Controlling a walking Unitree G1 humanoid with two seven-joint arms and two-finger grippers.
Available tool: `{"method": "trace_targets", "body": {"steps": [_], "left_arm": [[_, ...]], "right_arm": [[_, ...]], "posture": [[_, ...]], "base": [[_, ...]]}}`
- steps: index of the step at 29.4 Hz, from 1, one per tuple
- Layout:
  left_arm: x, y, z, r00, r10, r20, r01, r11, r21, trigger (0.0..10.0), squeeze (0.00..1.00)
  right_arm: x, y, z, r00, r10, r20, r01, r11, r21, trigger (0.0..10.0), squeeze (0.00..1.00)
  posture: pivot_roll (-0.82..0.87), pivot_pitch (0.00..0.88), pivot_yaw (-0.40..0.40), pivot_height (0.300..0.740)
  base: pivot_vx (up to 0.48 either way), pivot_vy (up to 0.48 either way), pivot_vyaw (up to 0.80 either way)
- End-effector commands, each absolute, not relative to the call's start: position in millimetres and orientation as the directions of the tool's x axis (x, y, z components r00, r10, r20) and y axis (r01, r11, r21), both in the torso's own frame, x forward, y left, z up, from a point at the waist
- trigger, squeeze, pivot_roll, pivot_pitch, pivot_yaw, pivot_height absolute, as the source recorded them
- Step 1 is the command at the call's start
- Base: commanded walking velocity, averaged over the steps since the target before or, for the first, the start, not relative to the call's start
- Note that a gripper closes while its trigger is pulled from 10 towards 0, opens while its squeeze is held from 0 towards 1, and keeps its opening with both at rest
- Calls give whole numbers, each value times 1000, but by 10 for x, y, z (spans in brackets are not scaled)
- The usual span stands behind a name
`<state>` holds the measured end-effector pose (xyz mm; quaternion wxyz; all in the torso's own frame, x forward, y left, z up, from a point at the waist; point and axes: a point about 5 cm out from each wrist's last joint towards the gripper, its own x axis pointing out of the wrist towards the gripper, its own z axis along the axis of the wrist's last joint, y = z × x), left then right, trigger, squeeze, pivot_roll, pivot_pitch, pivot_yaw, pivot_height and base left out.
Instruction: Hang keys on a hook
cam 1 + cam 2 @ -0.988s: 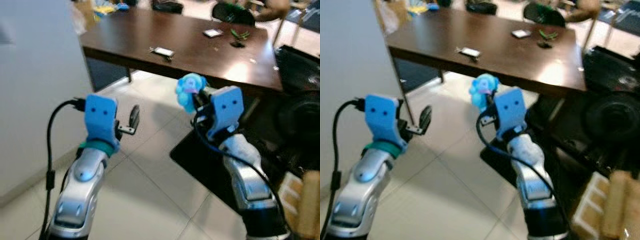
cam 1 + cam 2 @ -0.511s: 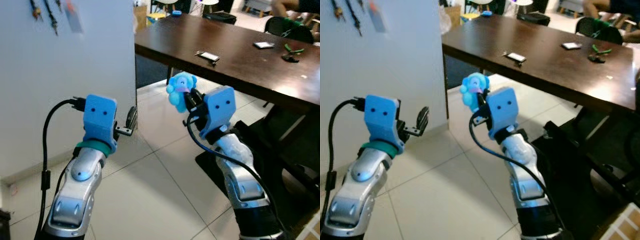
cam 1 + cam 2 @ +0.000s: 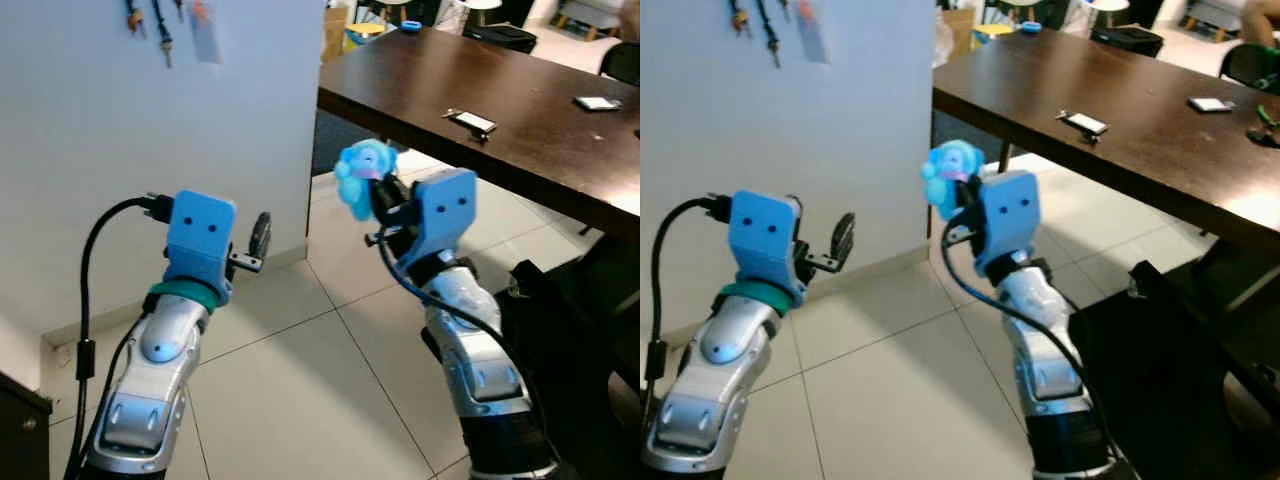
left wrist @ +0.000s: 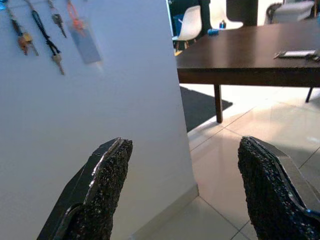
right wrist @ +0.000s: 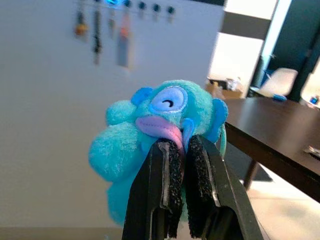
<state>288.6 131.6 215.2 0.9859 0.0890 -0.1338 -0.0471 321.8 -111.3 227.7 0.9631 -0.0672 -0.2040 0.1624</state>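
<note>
Keys are what we are meant to hang, and what we carry is a blue plush toy (image 5: pixel 157 135), presumably their keychain; no metal key shows in our grip. Our right gripper (image 5: pixel 180 165) is clenched on the toy, the two black fingers (image 5: pixel 170 190) pressed together just under its pink mouth. In the head views we hold the toy up at chest height in front of us, between the white wall (image 3: pixel 90 150) on our left and the dark wooden table (image 3: pixel 520 130) on our right.

Our left gripper (image 4: pixel 185 190) is raised beside it with its fingers (image 4: pixel 102 195) spread wide apart and nothing between them. It points toward the foot of the wall and the pale tiled floor (image 3: pixel 300 400).

High on the wall a row of things hangs: a few keys on cords (image 4: pixel 45 35) and an orange-strapped tag (image 4: pixel 82 37). They sit above and to the left of both grippers, well apart from the toy. We can make out the hooks themselves in the right wrist view.

On the table lie a small flat device (image 3: pixel 472 121) near the middle and another flat thing (image 3: pixel 597 102) farther along. A white chair (image 4: pixel 191 27) stands beyond the table's far end. A dark rug (image 4: pixel 202 105) lies on the floor under the table.
</note>
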Motion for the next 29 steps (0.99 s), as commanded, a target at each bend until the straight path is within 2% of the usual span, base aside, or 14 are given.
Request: {"method": "trace_targets", "body": {"steps": [1, 9, 29], "left_arm": [[2901, 1277, 2137, 959, -133, 251, 85, 978, 192, 10000, 0], [2905, 1277, 2139, 958, -135, 253, 86, 977, 195, 10000, 0], [2913, 1285, 2146, 960, -130, 247, 81, 977, 196, 10000, 0]], "right_arm": [[3219, -1161, 2249, 873, 325, 365, -268, 943, -197, 10000, 0], [3214, -1155, 2239, 870, 333, 363, -273, 940, -206, 10000, 0], [3186, -1123, 2263, 856, 360, 370, -306, 931, -198, 10000, 0]], "posture": [[-138, 44, 64, 740], [-136, 44, 65, 740], [-132, 55, 73, 740]], "base": [[480, 0, 0], [480, 0, 0], [480, 0, 784]]}}
